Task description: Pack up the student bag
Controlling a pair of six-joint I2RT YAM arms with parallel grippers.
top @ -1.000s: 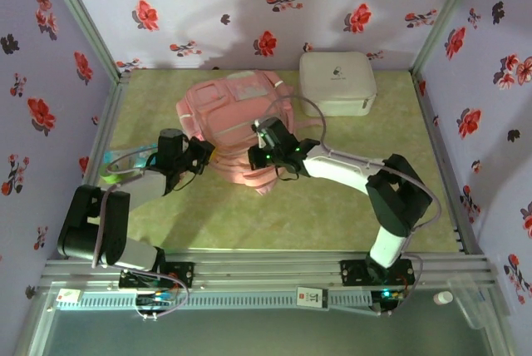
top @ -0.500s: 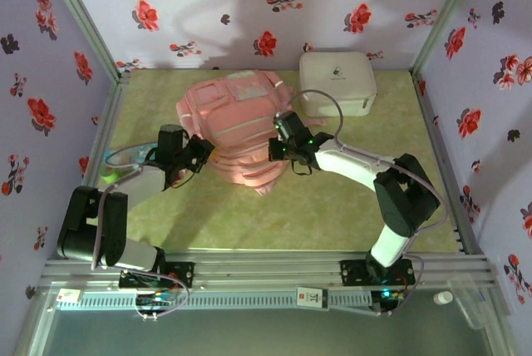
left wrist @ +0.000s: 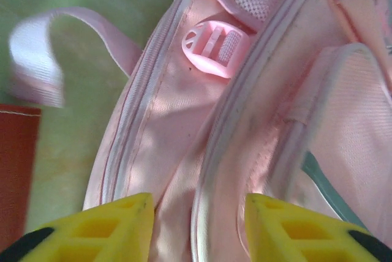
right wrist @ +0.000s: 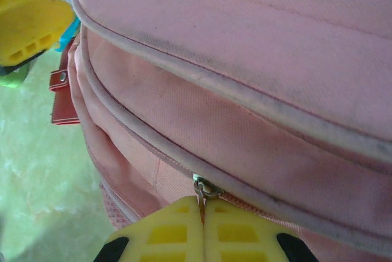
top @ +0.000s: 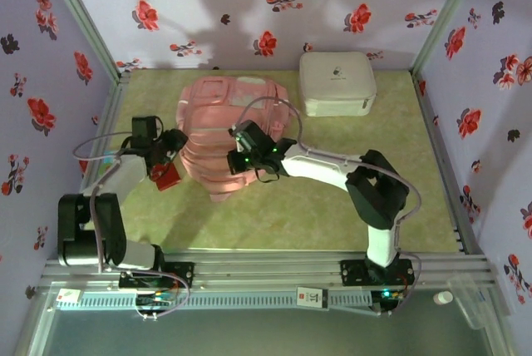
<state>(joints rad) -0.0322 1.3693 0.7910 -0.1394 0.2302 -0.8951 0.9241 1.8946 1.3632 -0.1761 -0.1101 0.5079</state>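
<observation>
Right wrist | student bag (right wrist: 257, 60) lies mid-bench (top: 332, 198); soft, limp, probably light | right gripper (right wrist: 203, 208) pinched tight on zip pull (right wrist: 203, 190) | left gripper (left wrist: 196, 216) parted, empty, at bag's left | best holds: pull, strap (left wrist: 37, 54)

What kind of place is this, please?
Probably a staged robot test booth, not a real room: flower-patterned walls close in a green tabletop, and two robot arms are bolted to an aluminium rail.

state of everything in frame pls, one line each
bag: lying on table, zip pull pinched by right gripper
right gripper: shut on zip pull
left gripper: open, at bag's side
red item: on table, outside bag
case: lid shut
</observation>
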